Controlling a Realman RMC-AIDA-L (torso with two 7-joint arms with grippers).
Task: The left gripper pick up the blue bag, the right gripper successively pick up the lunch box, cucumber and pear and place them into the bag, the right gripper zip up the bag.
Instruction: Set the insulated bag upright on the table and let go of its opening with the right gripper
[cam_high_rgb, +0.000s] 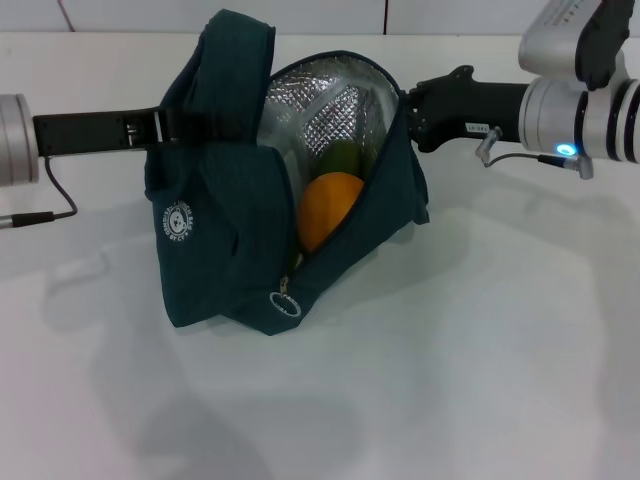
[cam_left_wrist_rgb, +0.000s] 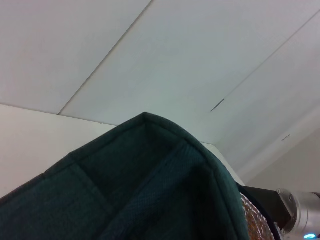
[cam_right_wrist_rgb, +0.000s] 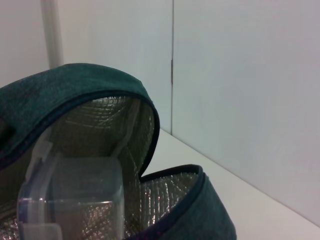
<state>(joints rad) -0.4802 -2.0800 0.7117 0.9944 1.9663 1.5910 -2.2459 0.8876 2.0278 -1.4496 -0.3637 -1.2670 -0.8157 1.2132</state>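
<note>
Left gripper, black, reaches in horizontally, clamped on the dark teal fabric bag at its left handle; bag stands unzipped mid-table, quilted foil lining exposed, round orange pear, green cucumber and clear plastic lunch box inside. Right gripper at bag's right rim, grip state indeterminate

The head view looks forward and down at the table. The left wrist view sits close behind the blue bag, facing up at the wall. The right wrist view peers closely into its foil-lined mouth. All three share the bag.

White table beneath pale wall panels with seams.
</note>
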